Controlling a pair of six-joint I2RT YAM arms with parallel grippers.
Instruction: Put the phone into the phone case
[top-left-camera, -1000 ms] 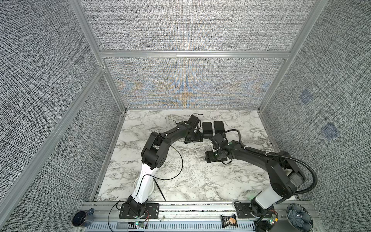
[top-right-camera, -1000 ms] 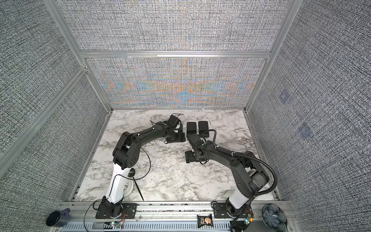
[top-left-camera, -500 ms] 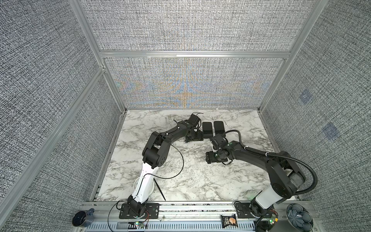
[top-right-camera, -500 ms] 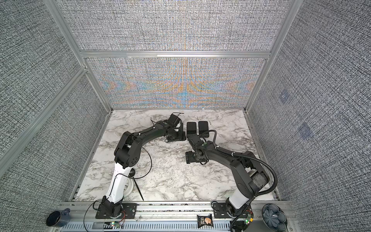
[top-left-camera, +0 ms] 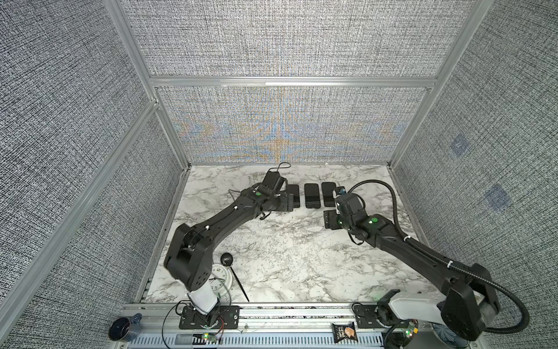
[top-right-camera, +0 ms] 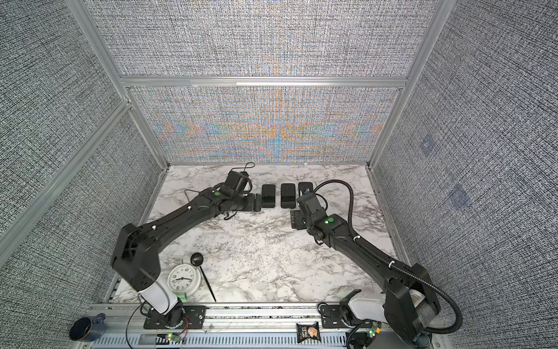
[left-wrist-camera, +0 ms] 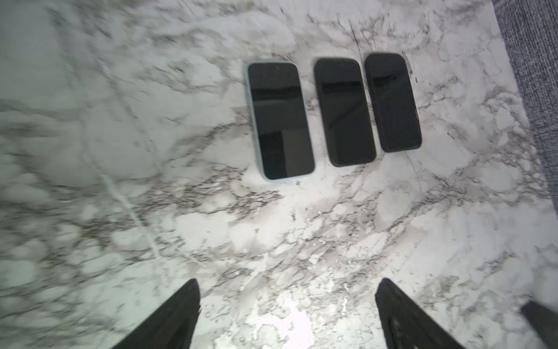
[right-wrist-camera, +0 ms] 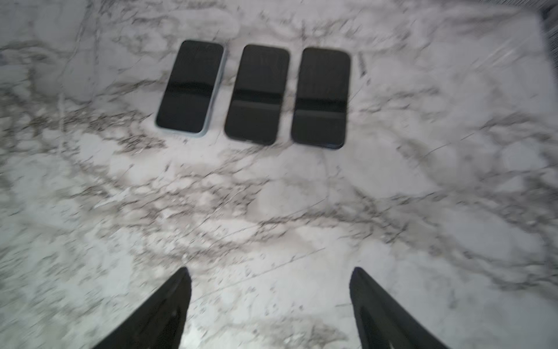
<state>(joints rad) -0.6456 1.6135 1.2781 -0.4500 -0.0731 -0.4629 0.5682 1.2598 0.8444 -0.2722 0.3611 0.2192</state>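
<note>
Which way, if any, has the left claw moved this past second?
Yes. In a top view the left claw drew leftward, away from the middle phone.

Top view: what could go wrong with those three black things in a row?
They lie close together, so reaching for the middle one could nudge the pale-rimmed one. They look alike, so the wrong one may get picked. The open left hand and right hand are both near the row and might bump.
</note>
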